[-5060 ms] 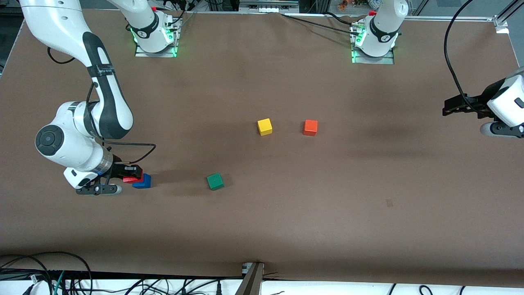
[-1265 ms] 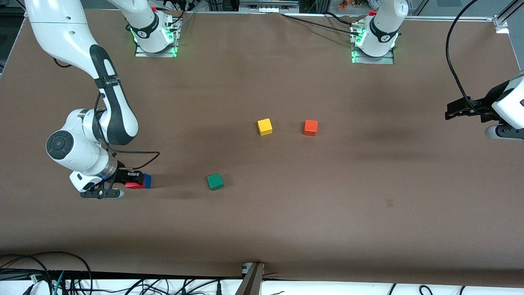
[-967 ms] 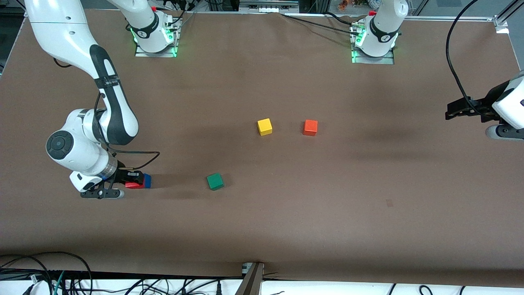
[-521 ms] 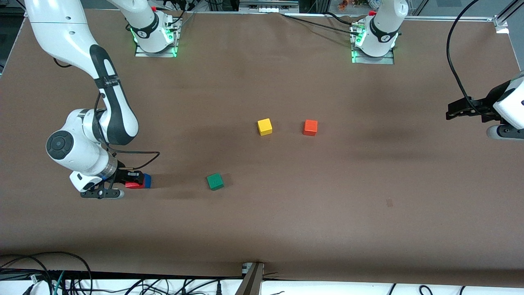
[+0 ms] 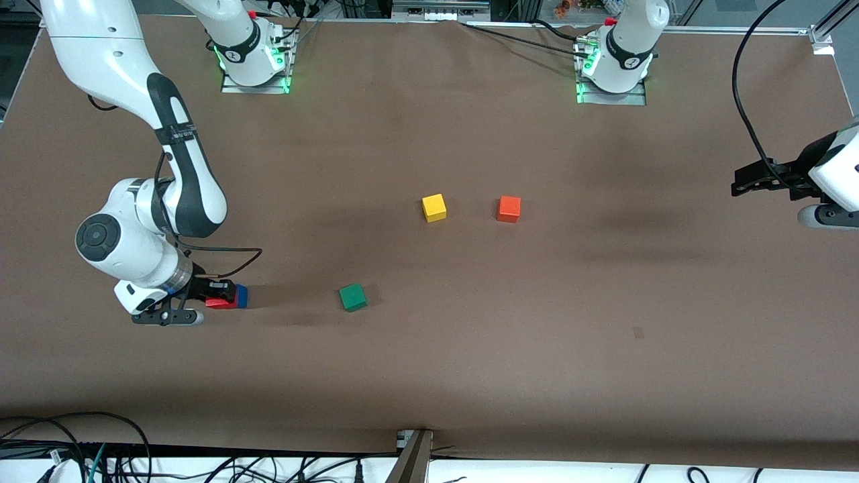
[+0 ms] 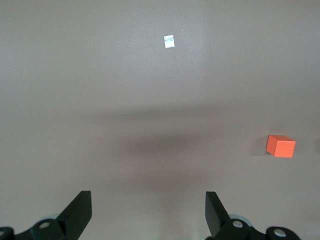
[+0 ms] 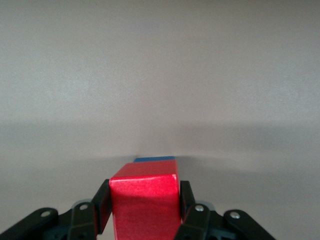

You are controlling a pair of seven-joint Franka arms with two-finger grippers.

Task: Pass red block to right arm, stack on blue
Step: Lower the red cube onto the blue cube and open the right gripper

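Observation:
My right gripper (image 5: pixel 219 293) is shut on the red block (image 5: pixel 219 303) and holds it low over the table near the right arm's end. In the right wrist view the red block (image 7: pixel 145 207) sits between the two black fingers (image 7: pixel 102 200). The blue cube (image 5: pixel 241 296) stands on the table right under the red block. Only a thin blue strip (image 7: pixel 155 159) shows past the red block's top edge. I cannot tell whether the two touch. My left gripper (image 5: pixel 738 184) is open and empty at the left arm's end, and that arm waits (image 6: pixel 148 215).
A green cube (image 5: pixel 352 296) lies on the brown table, toward the left arm's end from the blue cube. A yellow cube (image 5: pixel 434 207) and an orange cube (image 5: pixel 509 208) stand mid-table, farther from the camera. The orange cube also shows in the left wrist view (image 6: pixel 280 146).
Since five seconds ago my right gripper has come down a little with the red block over the blue cube. Over the last second nothing has moved.

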